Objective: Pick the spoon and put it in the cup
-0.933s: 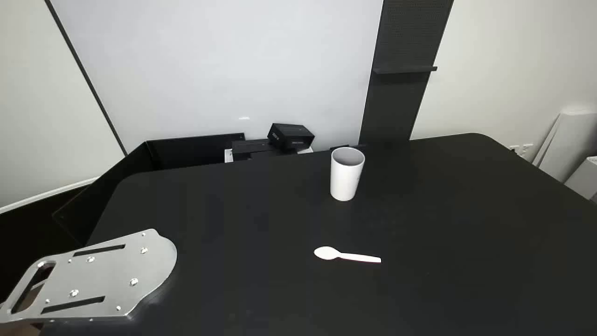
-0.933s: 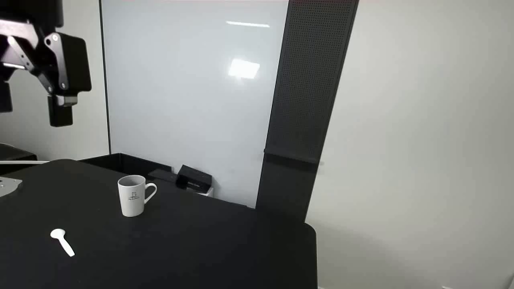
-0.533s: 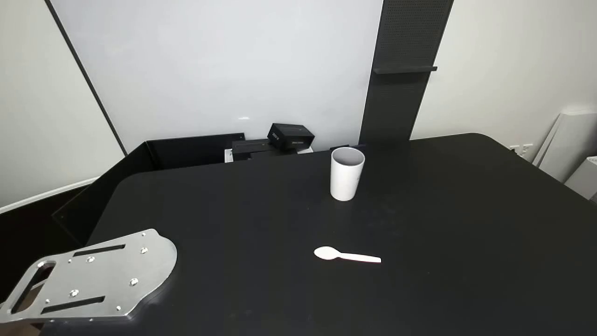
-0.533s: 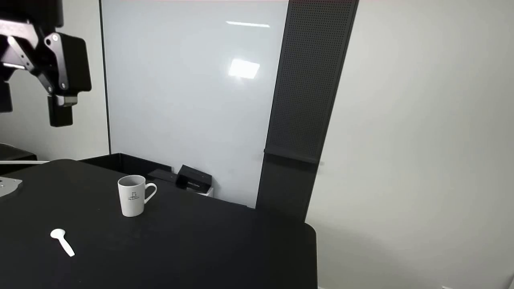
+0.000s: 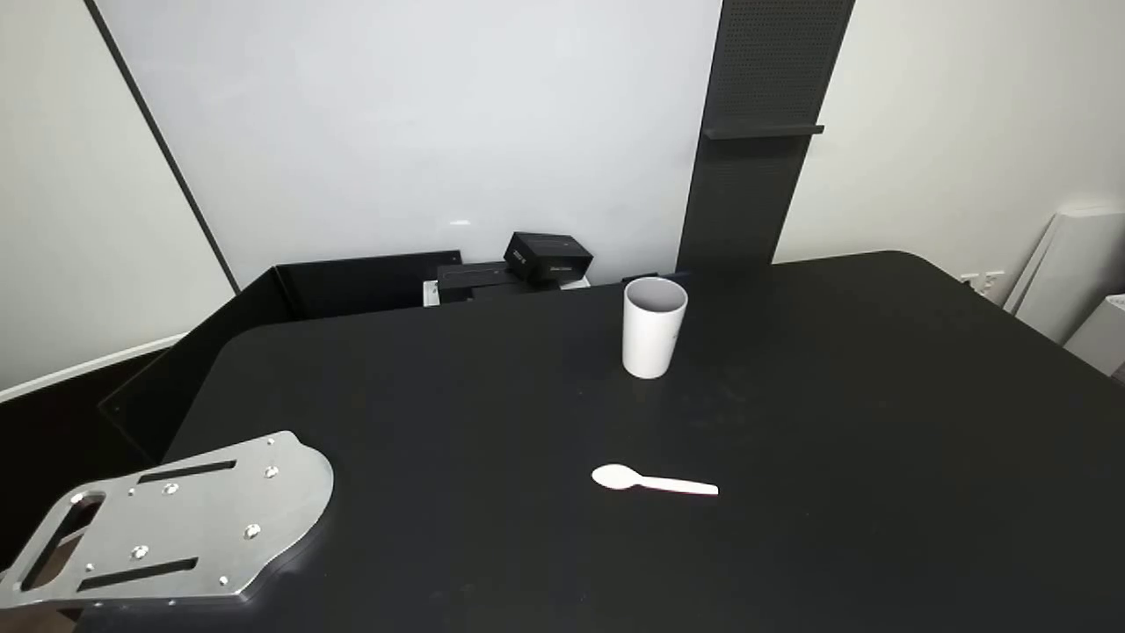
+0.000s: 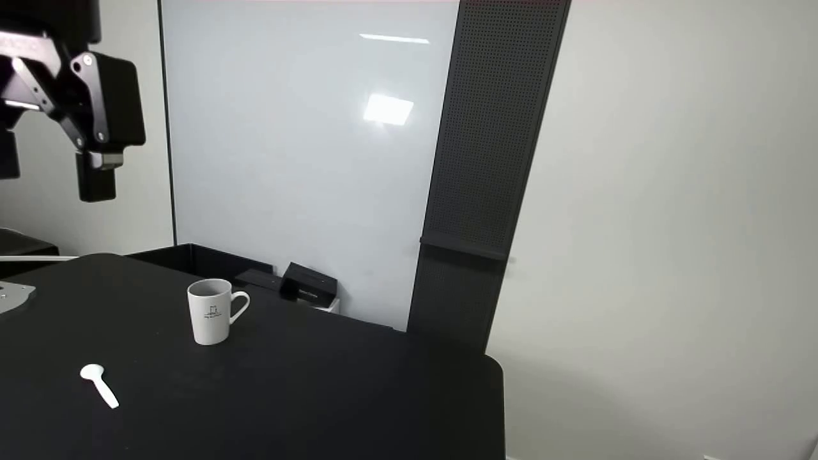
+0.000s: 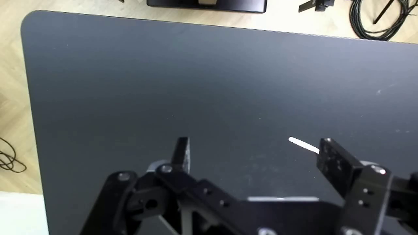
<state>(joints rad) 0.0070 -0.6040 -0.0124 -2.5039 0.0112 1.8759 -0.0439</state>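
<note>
Though splayed, the pincer partly before the spoon in wrist view — black box beyond the cup.

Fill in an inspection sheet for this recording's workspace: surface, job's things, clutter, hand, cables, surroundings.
Surface: black table, faint smudges and specks in the wrist view.
Job's things: white spoon lying flat on the table, apart from the upright white cup.
Clutter: black box beyond the table's edge.
Hand: open above the table, holding nothing.
Cables: coiled black cable and a loose cable on the wood-patterned floor.
Surroundings: slotted metal plate, black perforated panel, pale wall.
</note>
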